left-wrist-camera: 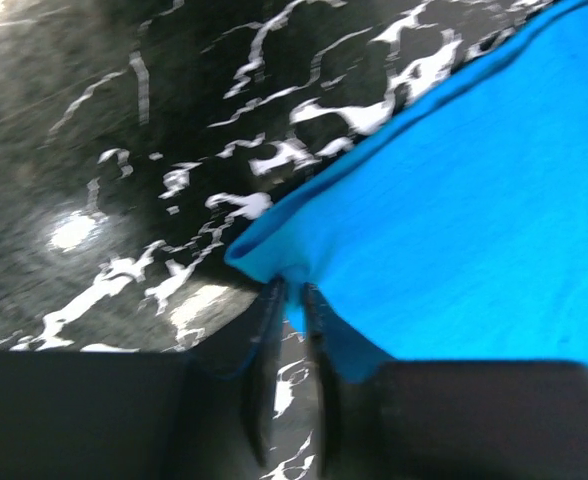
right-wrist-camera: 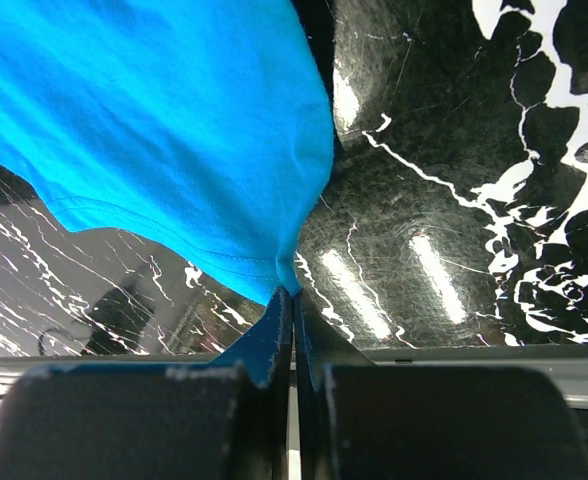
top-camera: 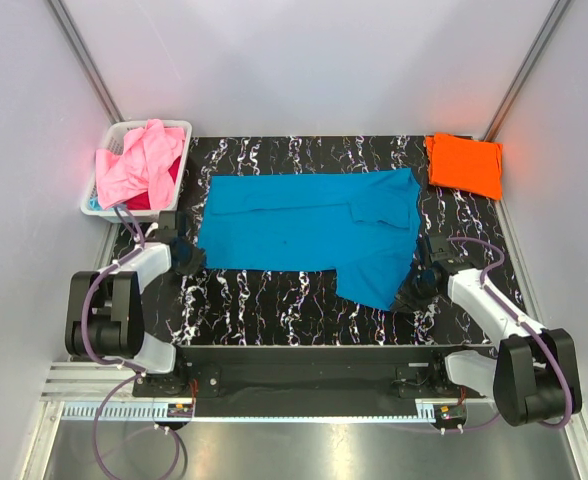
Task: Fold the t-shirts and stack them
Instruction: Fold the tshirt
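Bolted at the near edge of the black marbled tabletop, our two arms reach to a bright teal-blue cloth t-shirt already partly folded, its long axis running from left edge to right edge. We see the left gripper pinching the shirt's near-left corner and the right gripper clamped tight on its near-right hem, one arm at each end. Any fold, we judge, must carry this near edge away from us. A folded orange cloth t-shirt rests at the far-right corner; a crumpled pink cloth t-shirt fills the white plastic lattice basket far left.
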`<state>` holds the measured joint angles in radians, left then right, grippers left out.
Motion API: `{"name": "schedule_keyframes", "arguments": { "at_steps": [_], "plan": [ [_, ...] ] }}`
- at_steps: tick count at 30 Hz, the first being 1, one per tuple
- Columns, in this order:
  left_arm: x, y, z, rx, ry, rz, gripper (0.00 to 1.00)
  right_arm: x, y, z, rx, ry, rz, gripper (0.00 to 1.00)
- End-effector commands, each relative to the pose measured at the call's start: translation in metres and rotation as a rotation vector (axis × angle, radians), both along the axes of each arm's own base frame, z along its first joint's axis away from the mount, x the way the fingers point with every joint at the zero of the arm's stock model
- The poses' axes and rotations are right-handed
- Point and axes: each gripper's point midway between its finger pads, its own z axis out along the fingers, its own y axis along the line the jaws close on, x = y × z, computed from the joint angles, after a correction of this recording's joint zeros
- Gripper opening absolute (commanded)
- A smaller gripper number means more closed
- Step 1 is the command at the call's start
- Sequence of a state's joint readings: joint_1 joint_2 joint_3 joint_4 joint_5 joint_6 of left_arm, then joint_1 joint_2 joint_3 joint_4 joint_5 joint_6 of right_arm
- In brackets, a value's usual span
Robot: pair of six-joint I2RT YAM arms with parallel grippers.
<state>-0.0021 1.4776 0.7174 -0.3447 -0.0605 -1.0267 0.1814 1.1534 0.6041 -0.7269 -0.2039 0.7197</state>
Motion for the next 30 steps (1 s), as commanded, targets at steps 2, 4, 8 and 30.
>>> {"name": "schedule_keyframes", "arguments": {
  "at_steps": [2, 4, 8, 30],
  "plan": [
    [-0.014, 0.011, -0.003, 0.052, 0.049, 0.024, 0.09, 0.012, 0.004, 0.010, 0.009, -0.041, 0.005, 0.00],
    [-0.014, 0.010, -0.003, 0.050, 0.052, 0.019, 0.00, 0.012, 0.004, 0.011, 0.009, -0.044, 0.000, 0.00],
    [-0.015, 0.009, -0.004, 0.043, 0.060, 0.017, 0.00, 0.014, 0.003, 0.015, 0.005, -0.061, -0.012, 0.00],
    [0.018, -0.006, 0.055, -0.007, -0.108, -0.035, 0.00, 0.099, -0.012, 0.089, -0.130, -0.291, -0.034, 0.00]
  ]
}}
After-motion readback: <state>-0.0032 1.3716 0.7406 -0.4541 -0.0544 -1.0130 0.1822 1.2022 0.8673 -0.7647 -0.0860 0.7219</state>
